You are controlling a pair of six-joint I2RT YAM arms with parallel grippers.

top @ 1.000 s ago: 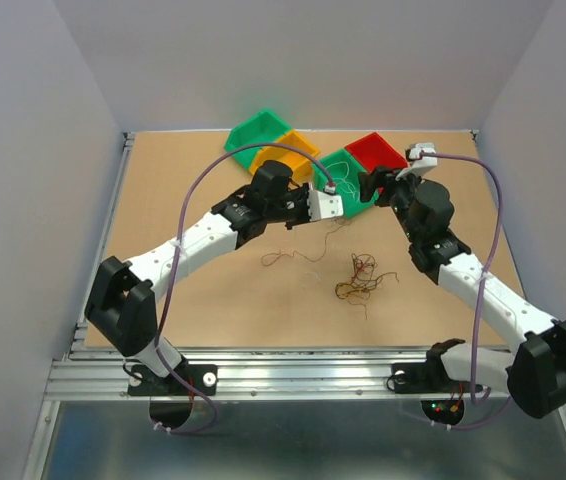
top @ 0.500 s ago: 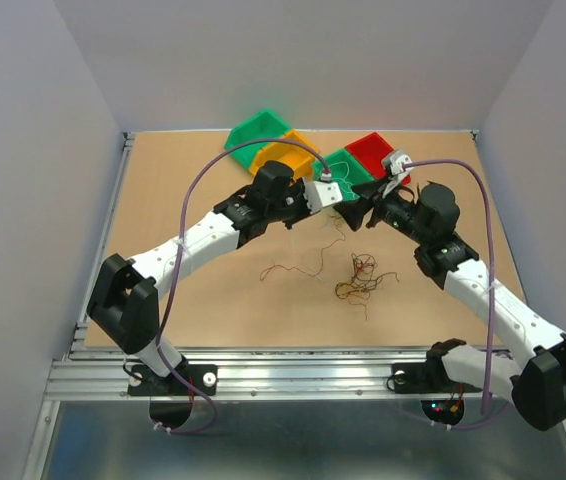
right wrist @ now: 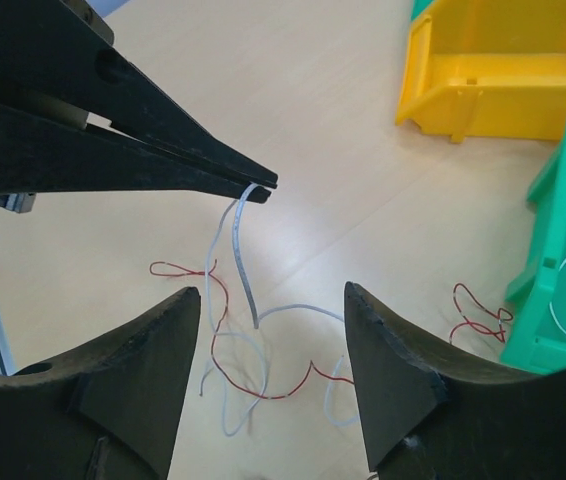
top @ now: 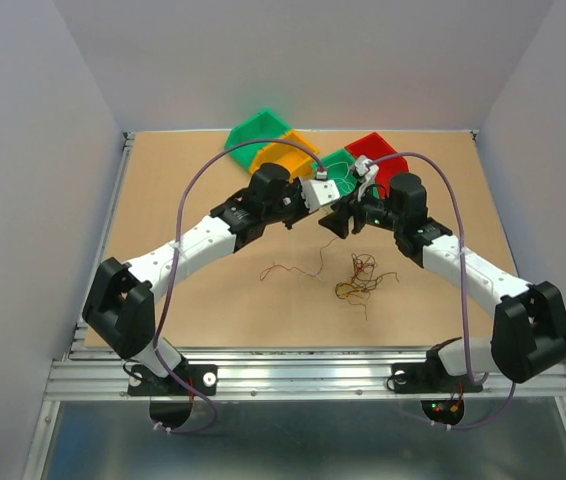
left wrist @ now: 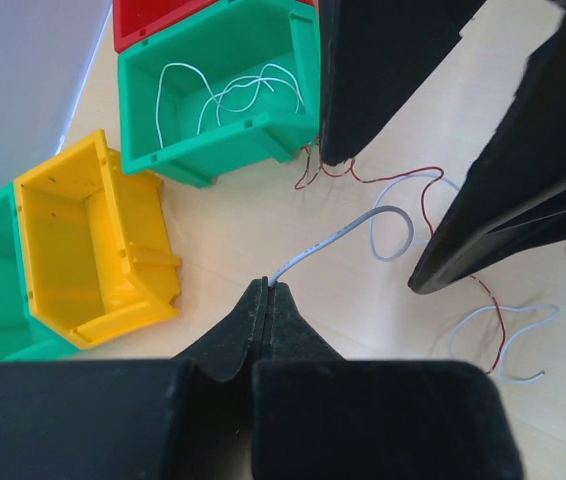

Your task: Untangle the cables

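- The left gripper point(left wrist: 266, 292) has its jaws pressed together on the end of 1 white wire point(left wrist: 348, 228). The wire hangs from the tips and curls into a hook over the table point(top: 153, 180).
- The right gripper point(right wrist: 270, 292) faces it with its jaws wide apart and nothing in them. In its own wrist view the pinched wire hangs just ahead of its 2 fingers point(right wrist: 133, 380), in line with the gap between them.
- Below the 2 grippers, a red wire point(right wrist: 263, 392) and other white strands lie loosely crossed on the table.
- In the top view a small dark tangle point(top: 360, 278) lies on the table nearer the arm bases. A loose thin strand point(top: 288, 268) lies to its left, apart from it.
- A green bin point(left wrist: 263, 135) just beyond the grippers holds several white wires point(left wrist: 228, 90).
- A yellow bin point(left wrist: 93, 240) stands on the green bin's left and a red bin point(left wrist: 153, 15) on its other side.
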